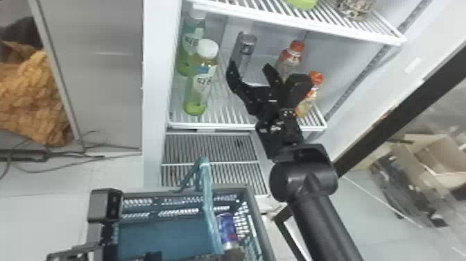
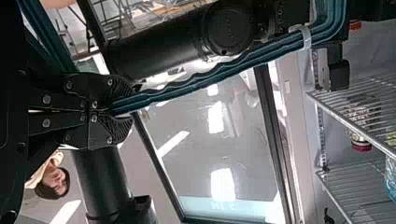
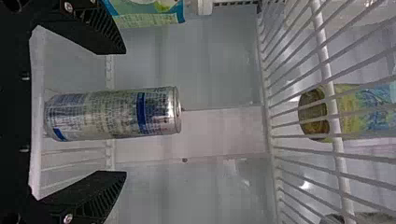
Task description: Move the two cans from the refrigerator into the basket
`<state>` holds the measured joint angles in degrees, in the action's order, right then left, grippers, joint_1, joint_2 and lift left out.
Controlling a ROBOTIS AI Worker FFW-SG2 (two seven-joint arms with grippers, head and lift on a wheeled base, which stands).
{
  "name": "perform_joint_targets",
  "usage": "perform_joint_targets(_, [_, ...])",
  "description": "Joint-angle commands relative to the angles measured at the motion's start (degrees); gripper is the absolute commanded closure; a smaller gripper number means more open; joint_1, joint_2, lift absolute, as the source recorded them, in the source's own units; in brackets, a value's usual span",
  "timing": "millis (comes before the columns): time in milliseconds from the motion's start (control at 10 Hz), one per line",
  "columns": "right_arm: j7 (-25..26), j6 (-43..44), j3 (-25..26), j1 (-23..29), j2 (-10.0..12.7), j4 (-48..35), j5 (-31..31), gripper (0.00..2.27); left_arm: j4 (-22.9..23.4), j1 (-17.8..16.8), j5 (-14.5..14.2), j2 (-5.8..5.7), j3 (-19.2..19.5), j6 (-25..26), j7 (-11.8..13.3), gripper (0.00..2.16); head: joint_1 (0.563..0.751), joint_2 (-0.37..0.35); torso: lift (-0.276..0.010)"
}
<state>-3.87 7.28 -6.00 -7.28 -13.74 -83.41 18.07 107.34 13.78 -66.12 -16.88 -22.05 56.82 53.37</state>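
Inside the refrigerator, my right gripper point(image 1: 250, 66) is open before a silver can point(image 1: 247, 48) standing on the shelf. In the right wrist view the can point(image 3: 93, 114) lies between the spread fingers of my right gripper point(image 3: 125, 112), apart from both. A blue and silver can point(image 1: 227, 229) is in the basket point(image 1: 258, 225), at its right side. Black parts of my left gripper point(image 1: 108, 230) show at the basket's left. The left wrist view has my left gripper point(image 2: 125, 110) shut on the teal basket handle point(image 2: 201, 77).
Green bottles point(image 1: 201, 83) stand left on the same shelf point(image 1: 222, 104); red-capped bottles point(image 1: 291, 57) stand right, near my right arm. An upper wire shelf point(image 1: 263, 19) hangs above. The refrigerator's left wall edge point(image 1: 156, 86) and a dark door frame point(image 1: 391, 107) flank the opening.
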Motion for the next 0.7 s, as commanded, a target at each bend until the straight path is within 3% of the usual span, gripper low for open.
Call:
perform_joint_targets(0, [0.6,0.0,-1.2,-1.7,-0.1,1.5,-0.2,0.08,0.0,-0.1,0.0,0.00,-0.1,0.0,0.0,1.19,0.695,-0.350,-0.276])
perform_joint_targets(600, [3.5,-1.8,-3.5,-7.1,-0.3,6.1,-0.8,0.08,-0.1,-0.7,-0.3,0.00,-0.6,0.1,0.0,1.19,0.695,-0.350,-0.276])
